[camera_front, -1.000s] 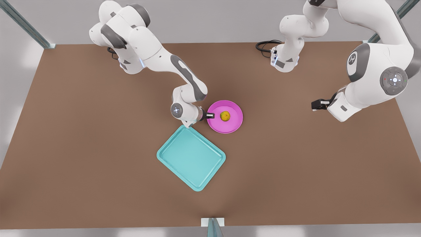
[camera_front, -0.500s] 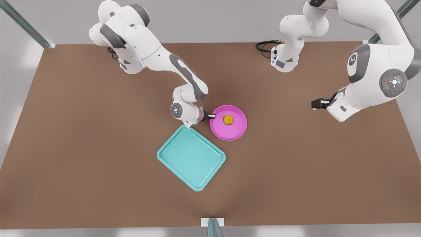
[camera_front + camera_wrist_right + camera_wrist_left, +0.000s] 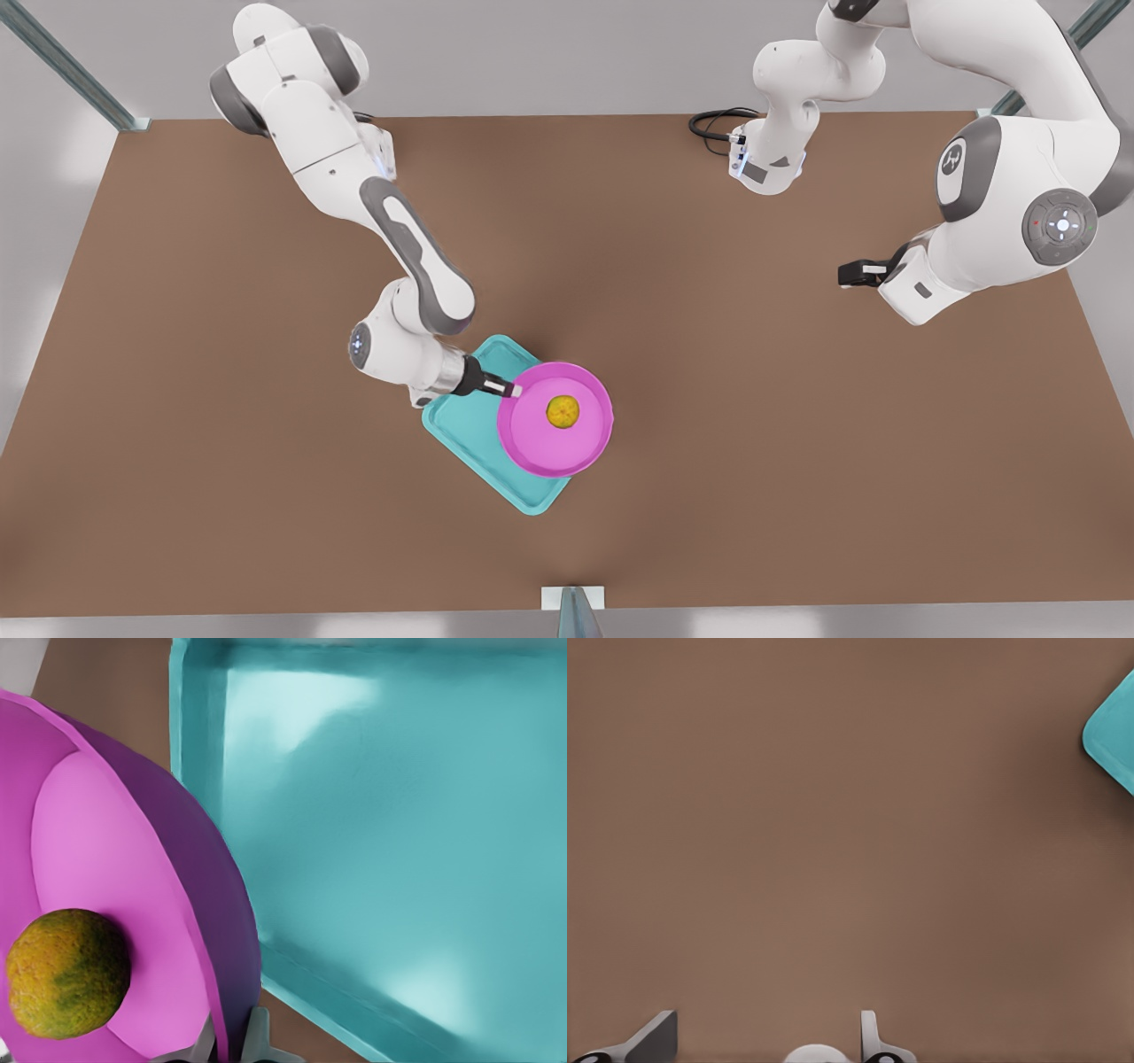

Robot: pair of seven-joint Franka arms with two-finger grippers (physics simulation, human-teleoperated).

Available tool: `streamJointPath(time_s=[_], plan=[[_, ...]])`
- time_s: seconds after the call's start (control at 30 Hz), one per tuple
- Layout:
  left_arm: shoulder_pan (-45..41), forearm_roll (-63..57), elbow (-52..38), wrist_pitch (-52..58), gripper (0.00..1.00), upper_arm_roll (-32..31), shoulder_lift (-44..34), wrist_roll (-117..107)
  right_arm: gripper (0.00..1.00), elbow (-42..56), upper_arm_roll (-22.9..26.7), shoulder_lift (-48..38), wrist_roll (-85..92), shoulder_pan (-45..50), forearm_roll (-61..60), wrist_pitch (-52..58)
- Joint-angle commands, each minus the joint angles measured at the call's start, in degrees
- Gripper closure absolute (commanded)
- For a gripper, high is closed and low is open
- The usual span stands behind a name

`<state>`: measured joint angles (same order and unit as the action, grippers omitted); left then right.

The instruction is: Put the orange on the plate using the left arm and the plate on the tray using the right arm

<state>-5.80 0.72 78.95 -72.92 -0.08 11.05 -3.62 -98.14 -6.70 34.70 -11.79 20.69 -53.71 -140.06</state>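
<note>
Brown table [image 3: 797,461] below: my right gripper [image 3: 512,388] pinches the plate [image 3: 532,443] rim at nine o'clock, orange [image 3: 563,411] already aboard, plate hanging over the tray [image 3: 461,425]; lowering remains. My left gripper [image 3: 852,276] waits, fingers apart.

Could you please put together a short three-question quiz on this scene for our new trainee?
1. True or false: the orange lies on the plate.
2. What is the right gripper shut on? A) the tray's corner B) the plate's rim C) the orange
3. Fill in: the left gripper, at the front view's right, hangs above the bare ____.

Key
1. True; it sits near the plate's middle.
2. B; its fingers pinch the rim on the side toward the arm, and the plate overlaps the tray in the front view.
3. Table; that arm waits, its fingers apart and holding nothing.
</note>
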Motion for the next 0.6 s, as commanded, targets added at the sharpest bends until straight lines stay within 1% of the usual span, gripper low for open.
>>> streamJointPath(time_s=[0.0,0.07,0.13,0.23,0.43,0.47,0.5,0.57], plan=[[0.00,-0.02,-0.02,0.41,0.00,0.00,-0.06,-0.16,0.79,-0.74,0.02,-0.24,-0.08,-2.14,0.62,2.69],[-0.09,-0.02,-0.03,0.50,0.00,0.00,-0.15,-0.16,0.79,-2.05,0.02,-1.21,1.41,-5.04,0.62,6.46],[0.00,-0.02,-0.11,0.50,0.00,0.00,-0.15,-0.24,0.79,-4.07,0.20,-2.09,2.64,-6.27,0.71,7.35],[-0.09,-0.02,-0.11,0.41,0.00,0.00,-0.06,-0.24,0.79,-6.10,0.11,-3.32,2.82,-5.75,0.62,7.35],[-0.09,-0.02,-0.11,0.41,0.00,-0.09,0.20,-0.24,0.79,-5.75,-0.33,-2.53,2.73,-4.60,0.62,7.26],[-0.09,-0.02,-0.11,0.41,0.00,-0.09,0.20,-0.24,0.68,-5.66,-0.33,-2.35,3.17,-4.69,0.62,7.35],[-0.09,-0.02,-0.11,0.41,0.00,-0.09,0.20,-0.24,0.00,-5.66,-0.33,-2.00,3.70,-4.78,0.54,7.26],[-0.09,-0.02,-0.11,0.50,0.00,-0.09,0.20,-0.24,0.00,-5.75,-0.33,-2.09,3.61,-5.13,0.54,7.44]])
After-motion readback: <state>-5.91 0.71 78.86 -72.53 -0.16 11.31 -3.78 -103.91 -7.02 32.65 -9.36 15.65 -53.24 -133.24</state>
